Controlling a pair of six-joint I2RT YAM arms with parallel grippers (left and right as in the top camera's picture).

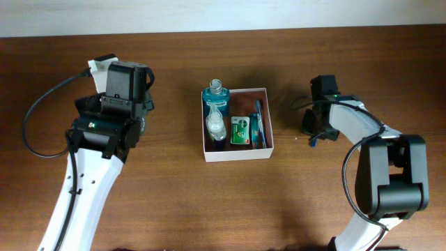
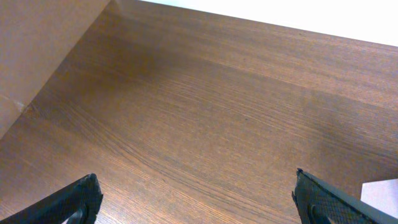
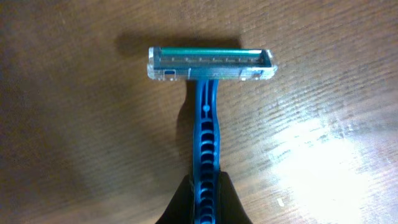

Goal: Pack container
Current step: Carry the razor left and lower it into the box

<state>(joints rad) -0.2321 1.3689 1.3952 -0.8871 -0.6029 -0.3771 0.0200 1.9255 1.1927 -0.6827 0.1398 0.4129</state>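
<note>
right jaws mostly cut off, clamped on razor handle. left jaws apart, just tips showing. container mid-frame overhead, between both.

The left arm stretches forward on the left, its pincer spread wide. The right arm bends inward, its pincer seemingly pinching a razor handle, only the fingertips' edges showing.
</note>
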